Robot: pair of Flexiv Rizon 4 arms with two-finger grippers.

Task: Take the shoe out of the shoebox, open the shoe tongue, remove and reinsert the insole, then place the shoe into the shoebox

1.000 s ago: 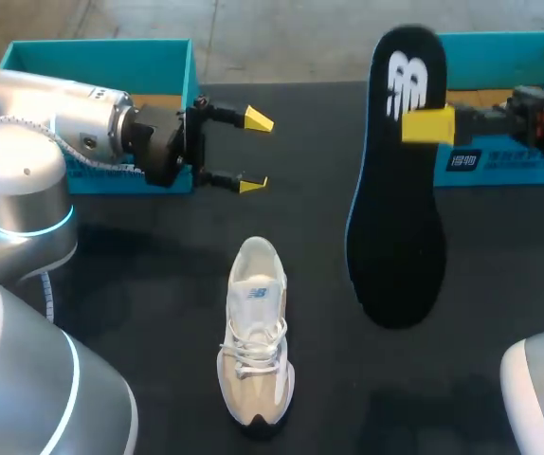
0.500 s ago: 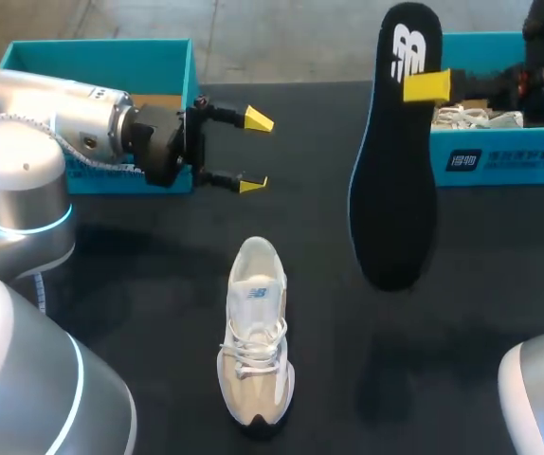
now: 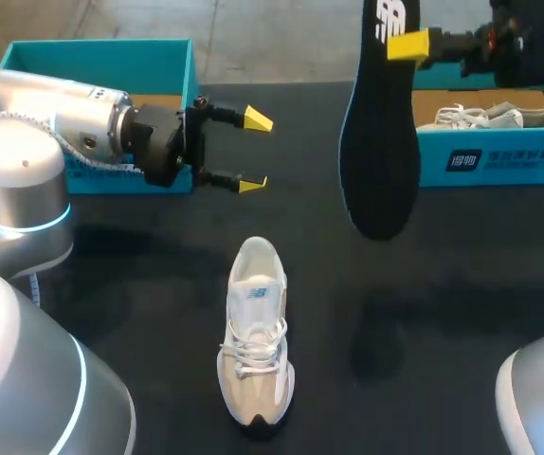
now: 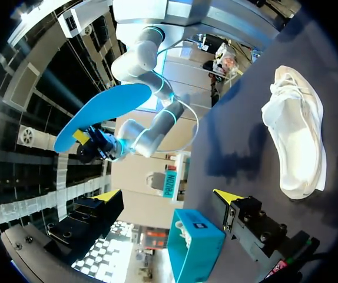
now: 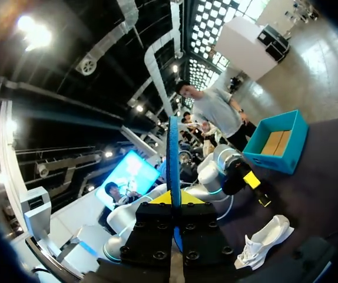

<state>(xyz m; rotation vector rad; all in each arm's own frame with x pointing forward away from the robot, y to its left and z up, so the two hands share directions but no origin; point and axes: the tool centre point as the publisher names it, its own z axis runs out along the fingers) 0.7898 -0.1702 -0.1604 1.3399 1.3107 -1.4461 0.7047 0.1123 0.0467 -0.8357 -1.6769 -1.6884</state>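
At 1 o'clock right jaws clamp the black foam insole (image 3: 378, 142); best feed it toe-first into the white sneaker (image 3: 255, 332) at 6, left jaws wide.

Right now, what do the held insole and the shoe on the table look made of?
The insole seems foam with a matte black fabric top and printed white logo; its underside shows blue in the left wrist view. The shoe looks like white and beige mesh textile with woven laces, dark rubbery sole at one end.
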